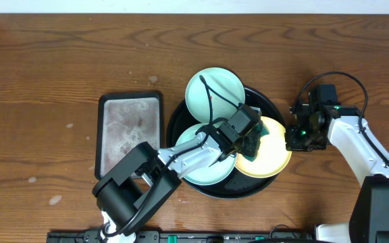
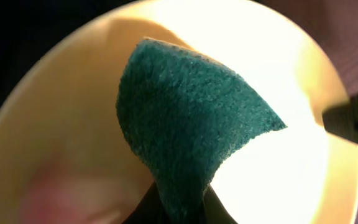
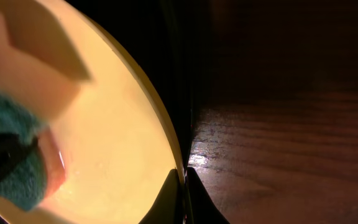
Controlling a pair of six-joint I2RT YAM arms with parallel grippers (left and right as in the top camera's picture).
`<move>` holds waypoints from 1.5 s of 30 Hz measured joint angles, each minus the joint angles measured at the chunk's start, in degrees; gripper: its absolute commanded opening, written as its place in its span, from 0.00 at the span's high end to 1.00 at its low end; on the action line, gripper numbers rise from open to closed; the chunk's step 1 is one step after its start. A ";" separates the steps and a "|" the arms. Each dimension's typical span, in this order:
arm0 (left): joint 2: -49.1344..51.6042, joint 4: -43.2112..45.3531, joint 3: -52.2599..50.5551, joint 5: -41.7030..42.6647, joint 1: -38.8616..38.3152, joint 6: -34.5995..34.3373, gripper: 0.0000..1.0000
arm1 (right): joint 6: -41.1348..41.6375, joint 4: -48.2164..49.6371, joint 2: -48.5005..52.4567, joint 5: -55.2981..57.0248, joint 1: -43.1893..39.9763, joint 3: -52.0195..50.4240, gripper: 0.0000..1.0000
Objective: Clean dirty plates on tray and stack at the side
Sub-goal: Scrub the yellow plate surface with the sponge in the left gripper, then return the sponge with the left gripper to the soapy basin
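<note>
**Plate scrubbing at the counter:** A yellow plate (image 1: 272,160) is shown lying at the right side of the round black tray (image 1: 265,104), which is set at the middle of the wooden counter (image 1: 46,67). A dark green sponge (image 1: 252,146) is gripped in the left hand (image 1: 246,139), whose fingers are closed tight on its folded lower edge. The sponge is held over the left part of the plate, and whether it touches the surface cannot be told.

The plate's right rim is pinched by the right hand (image 1: 291,138), which is shut on the thin edge at the tray's right rim. In the right wrist view, a reddish smear (image 3: 53,163) can be made out on the yellow surface just beside the sponge.

Two pale mint plates are also carried on the tray. The far mint plate (image 1: 213,94) is placed at the far rim and reaches past it. The near mint plate (image 1: 204,169) is placed at the near left, just beside the yellow one, and is partly hidden by the left arm. A rectangular grey tray (image 1: 130,131) is seen on the counter just left of the black tray.
</note>
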 measured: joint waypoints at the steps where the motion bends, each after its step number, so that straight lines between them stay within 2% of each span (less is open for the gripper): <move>1: -0.22 -0.26 -0.02 0.59 0.00 0.09 0.93 | 0.00 0.02 0.00 0.02 0.00 0.00 0.99; 6: -3.91 -3.23 -0.83 2.71 0.24 0.79 0.92 | -0.02 0.68 -0.02 0.00 0.00 0.00 0.98; 9: -8.28 -7.61 -0.92 3.43 1.70 2.08 0.92 | 0.22 1.53 -0.02 0.02 0.00 0.00 0.90; 16: -15.34 -18.60 -0.94 0.31 9.92 4.20 0.91 | 0.66 4.57 -0.02 -0.55 0.00 0.00 0.82; 22: -18.53 -21.03 -0.94 -1.25 16.87 6.29 0.90 | 1.05 4.55 -0.02 -1.05 0.00 0.00 0.79; 27: -22.03 -22.18 -0.94 -1.25 18.82 7.69 0.88 | 1.22 4.26 0.00 -1.18 0.00 0.00 0.76; 31: -23.02 -26.60 -0.94 -2.62 20.48 8.37 0.88 | 1.29 4.31 0.00 -1.27 0.15 -0.11 0.73; 33: -22.99 -29.55 -1.01 -4.48 22.01 8.59 0.88 | 1.31 4.92 0.00 -1.27 0.59 -0.68 0.73; 35: -22.99 -31.52 -1.03 -6.03 23.87 8.74 0.88 | 1.29 5.60 0.00 -1.33 0.96 -1.68 0.78; 37: -22.99 -32.39 -1.03 -7.06 26.14 8.76 0.88 | 1.40 6.27 0.00 -1.33 1.31 -2.95 0.84; 39: -22.99 -32.96 -1.03 -7.74 28.50 8.79 0.88 | 1.73 6.73 0.02 -1.31 1.36 -3.69 0.96; 40: -22.99 -33.11 -1.03 -8.00 29.62 8.81 0.87 | 1.49 6.95 0.02 -1.33 1.36 -3.76 0.99; 45: -23.28 -34.16 -1.03 -8.81 34.53 10.10 0.85 | 1.77 8.13 0.04 -1.51 1.53 -4.17 0.99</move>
